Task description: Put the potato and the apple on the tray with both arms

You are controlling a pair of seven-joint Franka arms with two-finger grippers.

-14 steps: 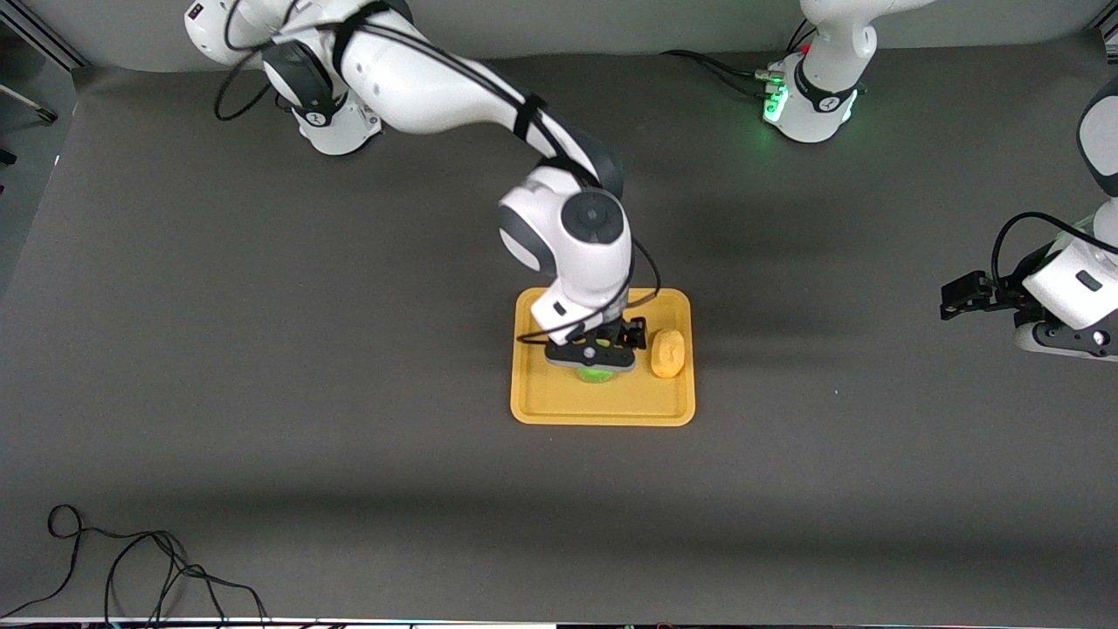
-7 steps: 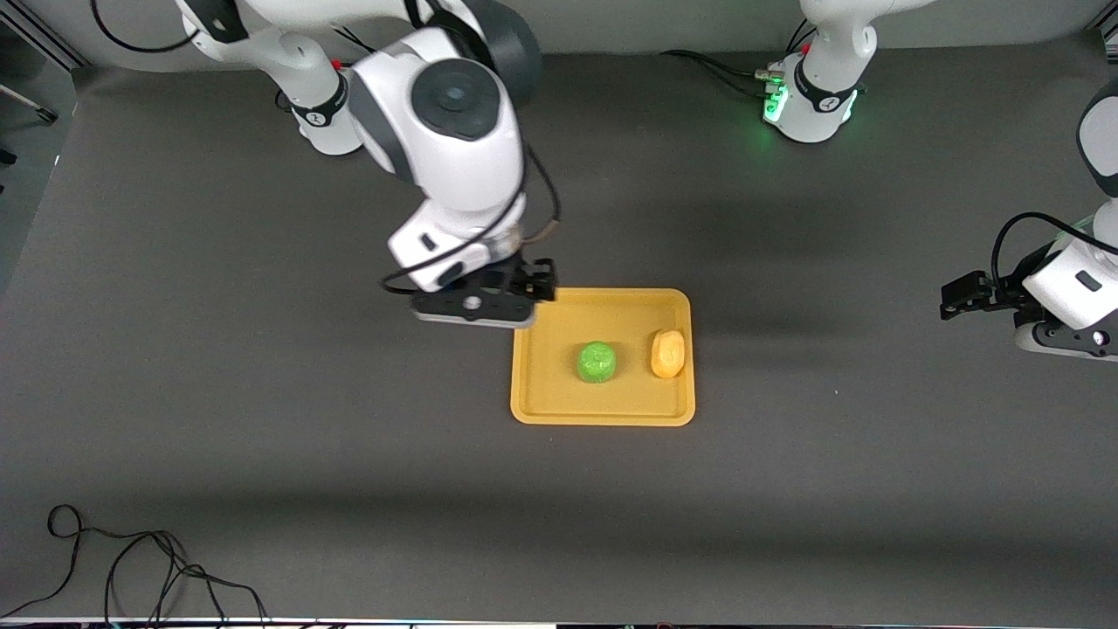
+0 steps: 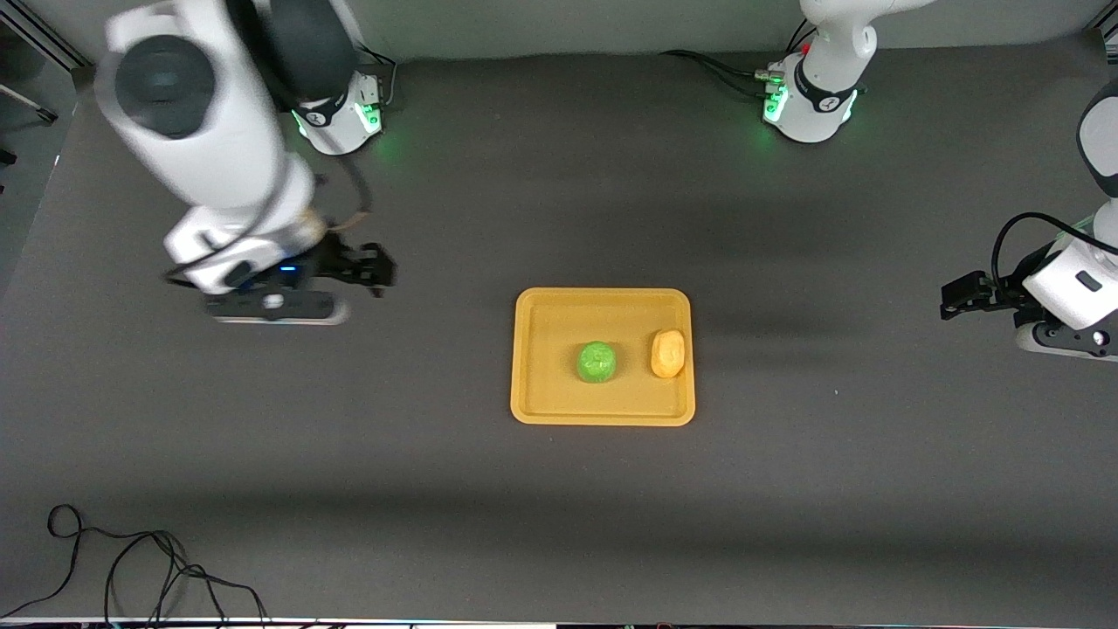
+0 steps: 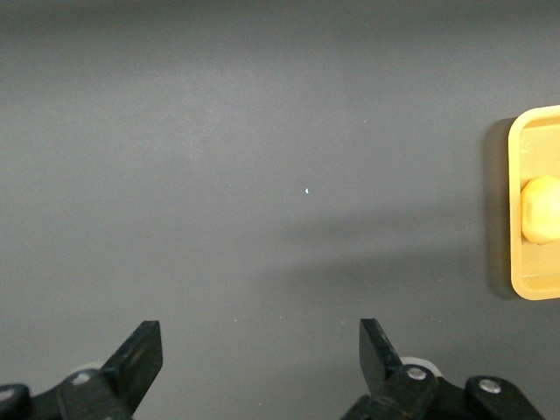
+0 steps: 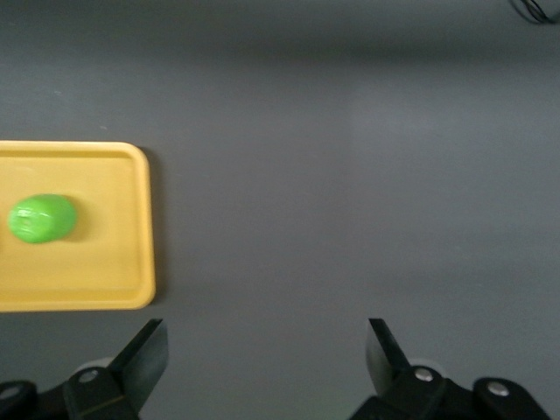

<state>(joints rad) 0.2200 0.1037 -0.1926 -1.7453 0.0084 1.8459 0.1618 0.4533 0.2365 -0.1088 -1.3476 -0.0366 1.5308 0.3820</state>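
The green apple (image 3: 597,362) and the yellow-orange potato (image 3: 668,353) lie side by side on the yellow-orange tray (image 3: 559,395) at mid-table, the potato toward the left arm's end. My right gripper (image 3: 272,307) is open and empty over bare table toward the right arm's end, away from the tray. Its wrist view shows its open gripper (image 5: 266,337), the tray (image 5: 96,262) and the apple (image 5: 41,218). My left gripper (image 3: 992,310) waits open and empty at the left arm's end. Its wrist view shows its gripper (image 4: 260,332), the tray's rim (image 4: 516,219) and the potato (image 4: 542,208).
A black cable (image 3: 131,568) lies on the table near the front camera at the right arm's end. The two arm bases (image 3: 808,96) glow green along the table's edge farthest from the front camera. The tabletop is dark grey.
My right gripper let go of the apple on the tray, rose, and swung away toward the right arm's end of the table. The left arm has not moved.
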